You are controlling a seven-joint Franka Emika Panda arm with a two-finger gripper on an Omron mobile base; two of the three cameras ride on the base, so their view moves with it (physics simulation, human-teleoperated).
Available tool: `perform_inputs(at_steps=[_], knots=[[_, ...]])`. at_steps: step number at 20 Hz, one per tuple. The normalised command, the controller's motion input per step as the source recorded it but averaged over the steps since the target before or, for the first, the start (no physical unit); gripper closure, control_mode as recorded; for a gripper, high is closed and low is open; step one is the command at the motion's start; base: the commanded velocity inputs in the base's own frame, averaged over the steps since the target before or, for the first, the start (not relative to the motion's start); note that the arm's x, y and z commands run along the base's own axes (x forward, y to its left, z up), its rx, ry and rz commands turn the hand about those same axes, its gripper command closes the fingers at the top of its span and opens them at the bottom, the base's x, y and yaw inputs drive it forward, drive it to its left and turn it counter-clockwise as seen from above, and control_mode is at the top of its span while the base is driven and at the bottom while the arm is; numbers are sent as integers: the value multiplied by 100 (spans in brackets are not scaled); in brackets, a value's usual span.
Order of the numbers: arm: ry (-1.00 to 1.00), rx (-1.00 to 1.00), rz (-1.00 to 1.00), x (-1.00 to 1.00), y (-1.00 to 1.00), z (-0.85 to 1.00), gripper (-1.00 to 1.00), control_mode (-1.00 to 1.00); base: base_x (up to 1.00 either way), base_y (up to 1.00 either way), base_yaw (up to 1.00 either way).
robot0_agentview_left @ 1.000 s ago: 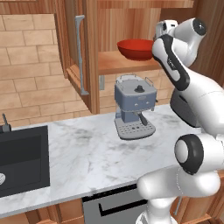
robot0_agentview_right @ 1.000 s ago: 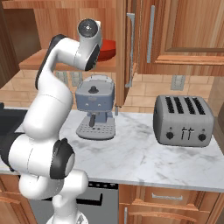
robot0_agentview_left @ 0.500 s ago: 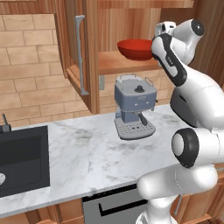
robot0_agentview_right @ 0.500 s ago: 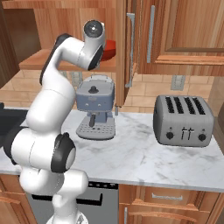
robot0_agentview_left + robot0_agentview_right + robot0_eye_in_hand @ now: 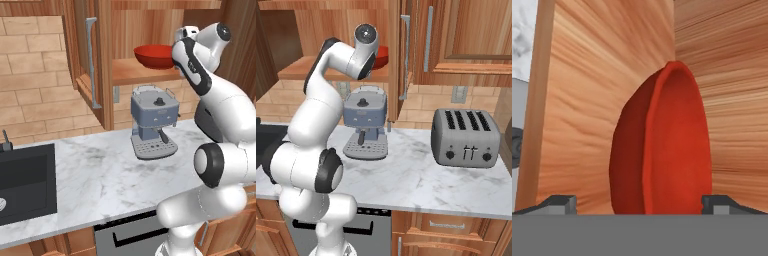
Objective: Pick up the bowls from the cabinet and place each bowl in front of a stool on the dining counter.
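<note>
A wide, glossy red bowl rests on the wooden shelf of the open reddish-brown cabinet. My arm reaches up to that shelf from the right, its hand right beside the bowl. In the hand view, which is rolled sideways, the red bowl sits close ahead. My gripper is open wide, with one fingertip on each side of the bowl and neither touching it. From the right base view the bowl peeks out behind my arm. The stool and the dining counter are out of view.
A grey coffee machine stands on the marble worktop directly below the shelf. The cabinet's open door, with its silver bar handle, juts out to the left. A black sink lies far left and a toaster stands to the right.
My arm has eased slightly further in toward the shelf. The red bowl has not moved and the gripper has stayed open.
</note>
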Motion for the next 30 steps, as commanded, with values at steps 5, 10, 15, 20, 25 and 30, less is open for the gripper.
perform_inputs(at_steps=[5,10,15,20,25,30], knots=[[0,0,0,18,0,0,-100,-100,0,0,0],[1,0,0,23,0,-1,-100,-100,0,0,0],[2,0,0,16,0,0,-100,-100,0,0,0],[3,0,0,6,1,-5,-100,-100,0,0,0],[1,0,0,2,0,-6,-100,-100,0,0,0],[0,0,0,9,8,-11,100,-100,0,0,0]])
